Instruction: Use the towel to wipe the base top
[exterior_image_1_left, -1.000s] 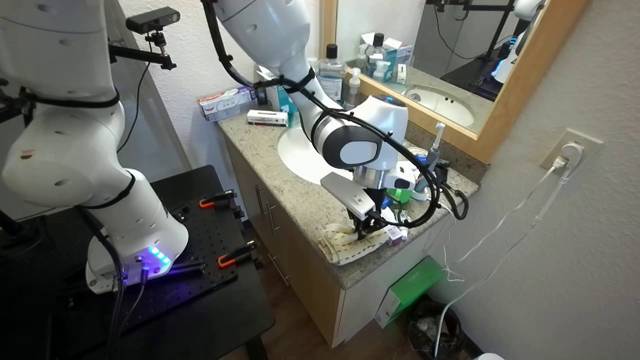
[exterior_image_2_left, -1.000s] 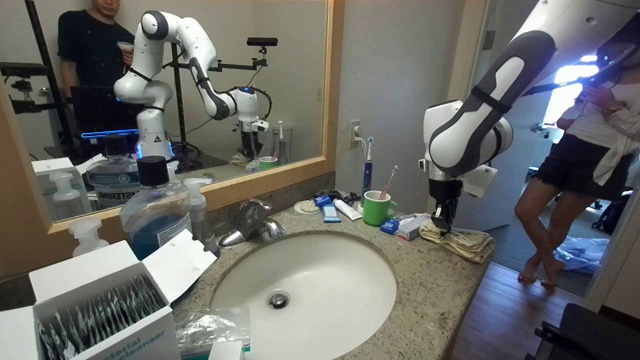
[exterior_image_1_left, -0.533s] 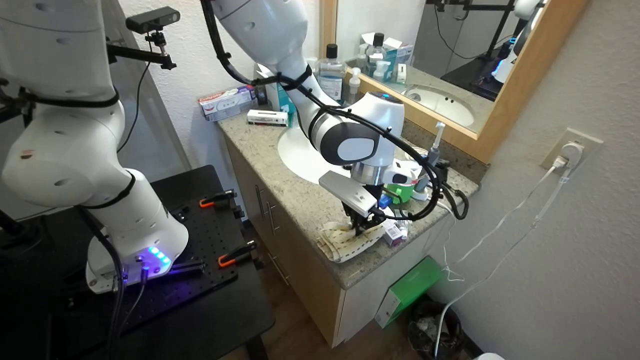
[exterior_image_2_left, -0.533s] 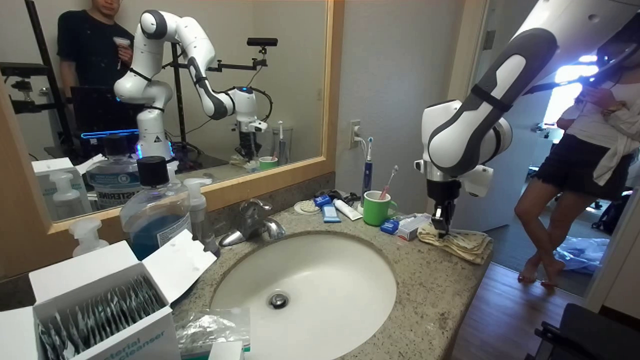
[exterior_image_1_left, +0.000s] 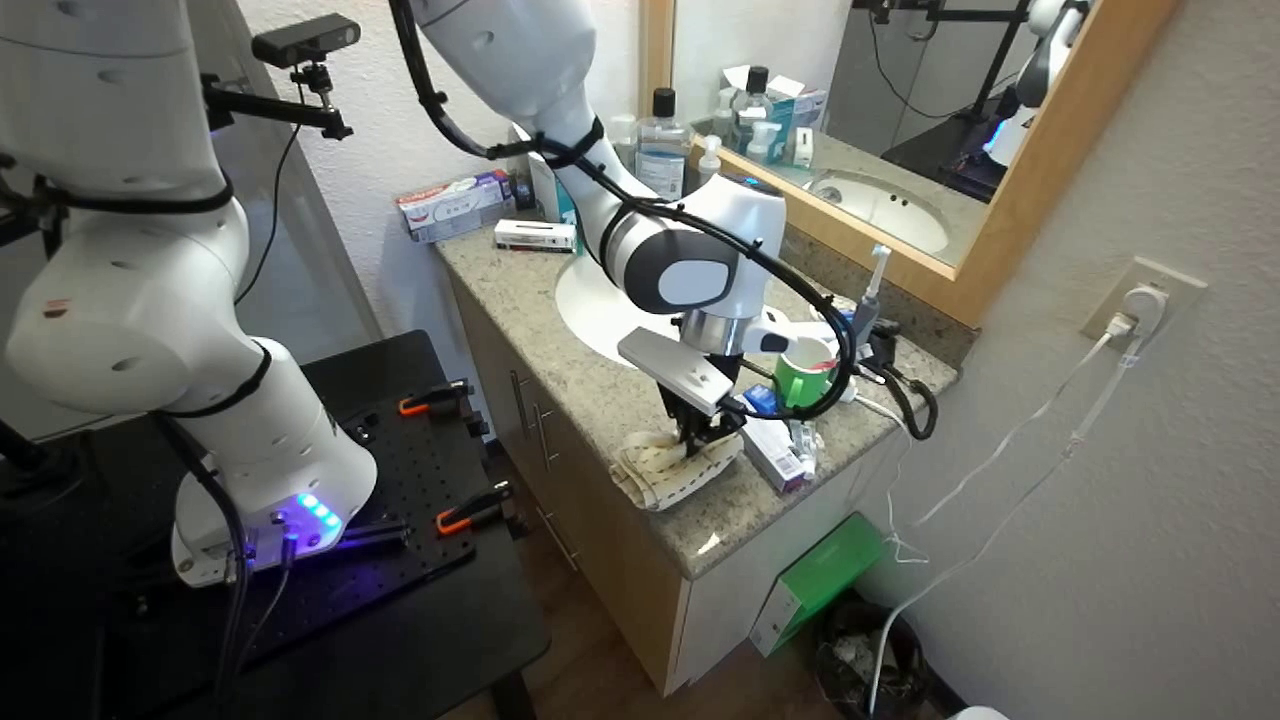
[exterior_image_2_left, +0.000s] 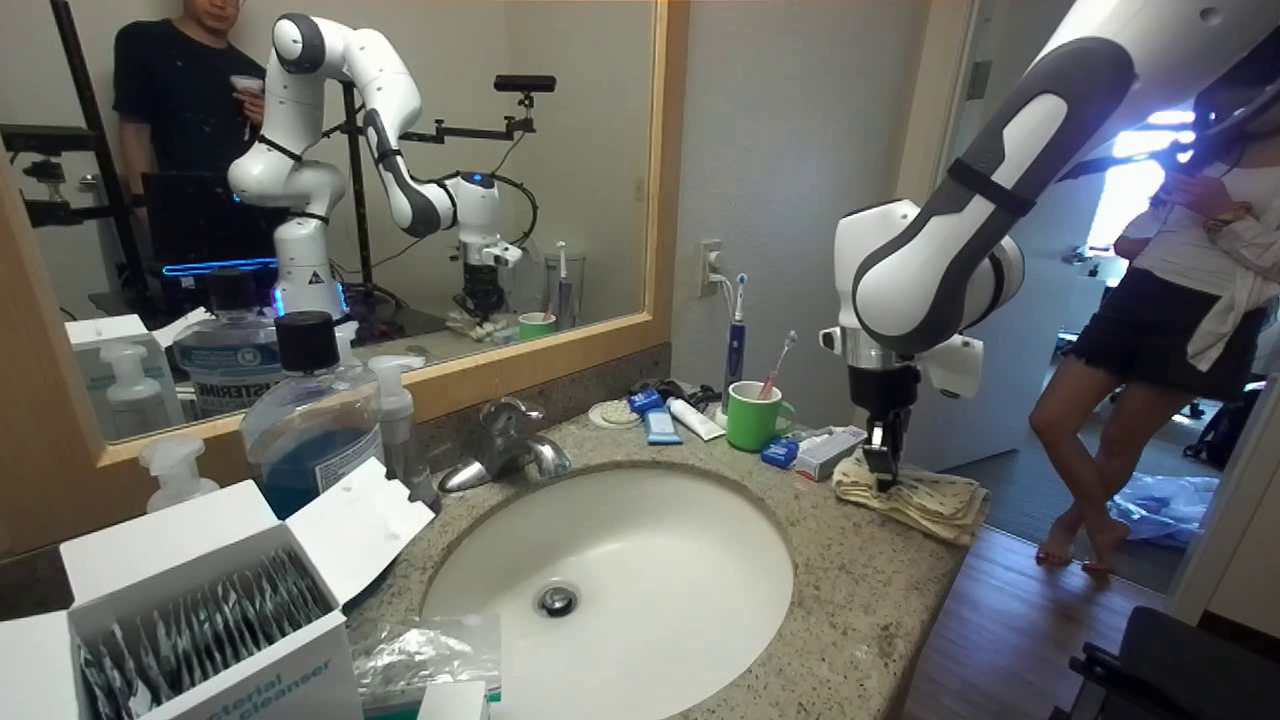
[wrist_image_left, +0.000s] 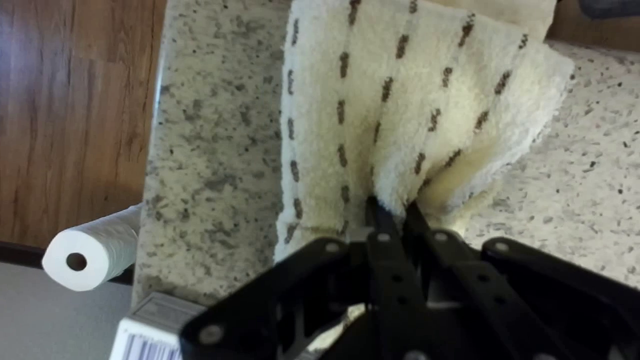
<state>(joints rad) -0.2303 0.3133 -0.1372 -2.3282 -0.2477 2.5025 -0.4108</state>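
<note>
Pinching the towel (wrist_image_left: 400, 110), the tool (wrist_image_left: 392, 206) hides part of the base top (wrist_image_left: 215, 150).

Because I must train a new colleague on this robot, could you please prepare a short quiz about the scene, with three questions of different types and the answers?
1. True or false: the pincer holds a fold of the towel.

2. Which colour is the mug with a toothbrush standing in it?
a) blue
b) green
c) black

3. Fill the gap: the towel lies on the speckled ____, near its edge.

Key:
1. True; the wrist view shows the cloth pinched.
2. b
3. countertop
</note>
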